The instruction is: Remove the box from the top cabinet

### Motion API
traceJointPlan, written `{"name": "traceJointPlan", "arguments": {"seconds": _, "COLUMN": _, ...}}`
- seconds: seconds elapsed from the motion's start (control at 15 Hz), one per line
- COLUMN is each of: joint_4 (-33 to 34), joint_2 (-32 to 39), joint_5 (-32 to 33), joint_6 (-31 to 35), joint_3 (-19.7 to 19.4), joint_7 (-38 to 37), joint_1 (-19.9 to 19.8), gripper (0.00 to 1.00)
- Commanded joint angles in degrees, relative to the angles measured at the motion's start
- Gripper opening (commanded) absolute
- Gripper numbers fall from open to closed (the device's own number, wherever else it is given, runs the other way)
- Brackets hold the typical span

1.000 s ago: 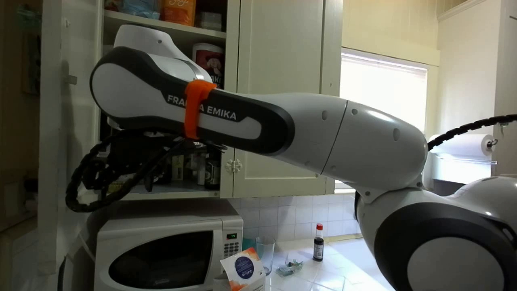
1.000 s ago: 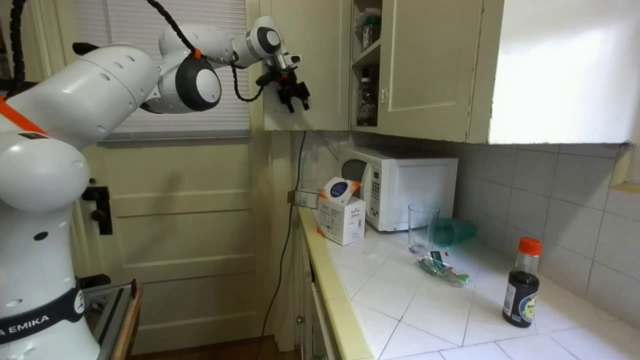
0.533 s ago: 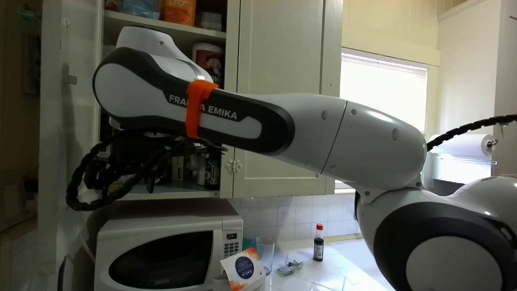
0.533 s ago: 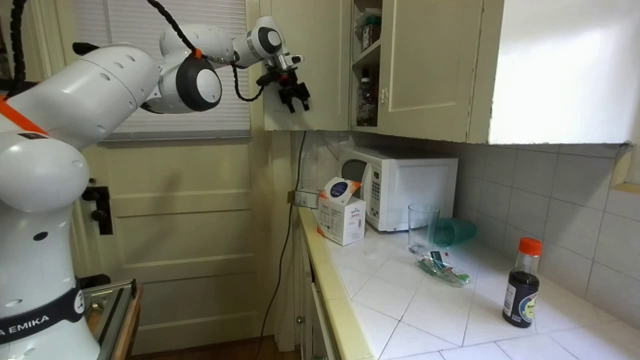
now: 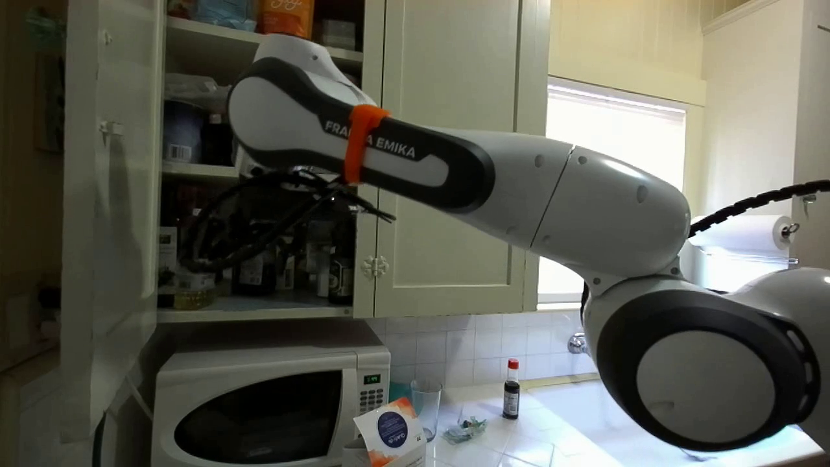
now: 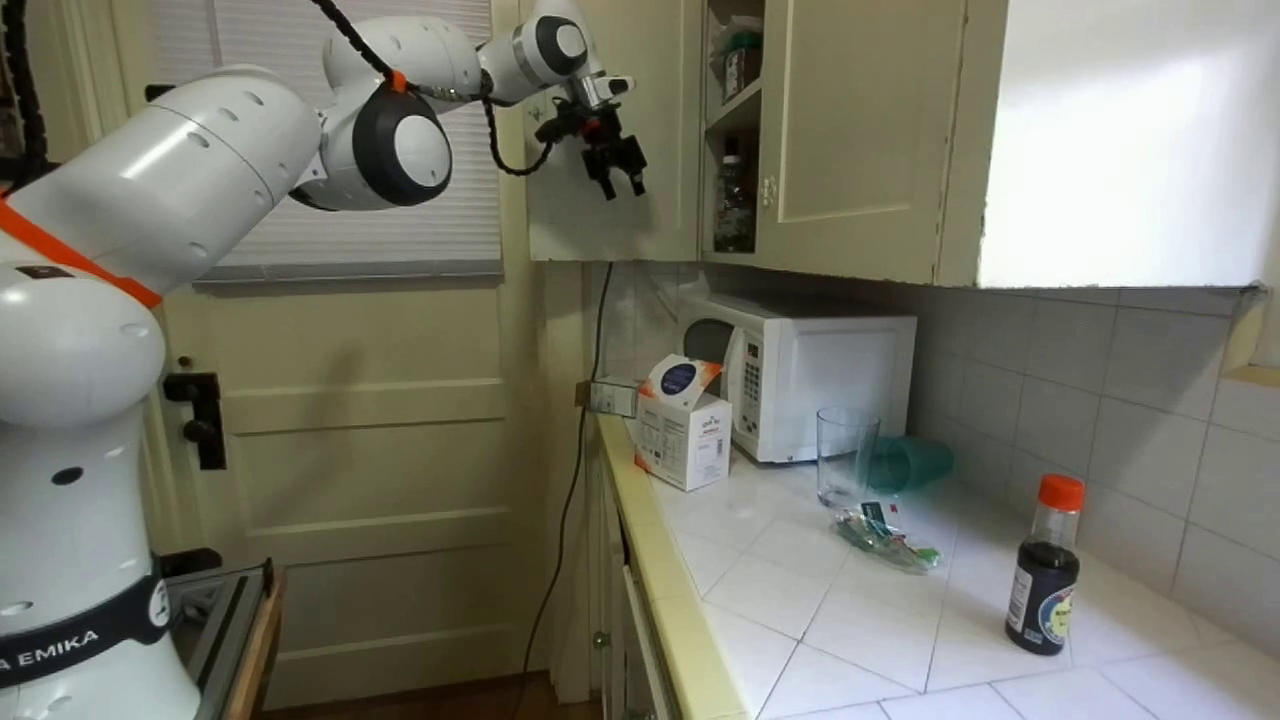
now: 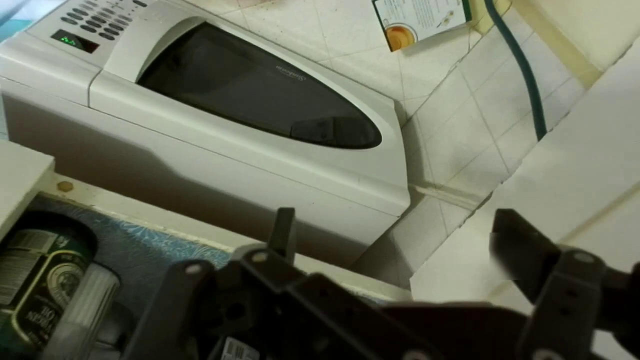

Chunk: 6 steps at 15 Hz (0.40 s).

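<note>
Saw gripper (image 6: 622, 190) spread near open top cabinet (image 6: 860, 120)

Started at far left, in an exterior view, with the white robot arm (image 6: 190, 190), raised and extended toward the cabinet. Found the gripper at its end, pointing downward in front of the swung-open cabinet door (image 6: 670, 160) and higher than the tabletop (image 6: 840, 640). Saw, in the wrist view, an oil bottle (image 7: 45, 280) on the shelf at left and the fingers (image 7: 283, 227) well apart to its right, with a wide gap between. Lower down, noted a small pale carton (image 6: 613, 397) at the edge of the tabletop, then, just right, a larger white-and-orange carton (image 6: 685, 440), upright, with flap raised. Took in the top cabinet next, on the wall above the white microwave (image 6: 815, 380), with shelves (image 5: 259, 314) crowded with bottles (image 5: 342, 279) and bags (image 5: 286, 18); could not single out the task's box among those goods. Noted the microwave just beside the larger carton. Further right, came upon an upright clear glass (image 6: 847, 455), a clear plastic packet (image 6: 885, 538) and a teal cup (image 6: 915, 463) tipped on its side, all near one another. Ended at right with an upright dark bottle (image 6: 1043, 590), red-capped, well apart from the rest.
</note>
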State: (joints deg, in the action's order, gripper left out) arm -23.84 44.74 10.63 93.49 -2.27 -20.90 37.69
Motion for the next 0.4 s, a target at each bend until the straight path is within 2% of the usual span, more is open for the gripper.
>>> {"name": "traceJointPlan", "arguments": {"seconds": 0.0, "joint_4": -1.4, "joint_2": -4.3, "joint_5": -5.1, "joint_6": -7.0, "joint_3": 3.7, "joint_7": 3.1, "joint_1": -4.0, "gripper": 1.0}}
{"name": "traceJointPlan", "arguments": {"seconds": 0.2, "joint_4": -1.4, "joint_2": -6.6, "joint_5": -5.3, "joint_6": -11.3, "joint_3": 4.3, "joint_7": 3.2, "joint_1": -5.5, "gripper": 1.0}}
{"name": "traceJointPlan", "arguments": {"seconds": 0.27, "joint_4": -0.8, "joint_2": -5.2, "joint_5": -3.7, "joint_6": -8.4, "joint_3": 3.6, "joint_7": 2.6, "joint_1": -4.8, "gripper": 1.0}}
{"name": "traceJointPlan", "arguments": {"seconds": 0.33, "joint_4": -0.9, "joint_2": -5.8, "joint_5": -3.7, "joint_6": -9.2, "joint_3": 3.8, "joint_7": 2.7, "joint_1": -5.1, "gripper": 1.0}}
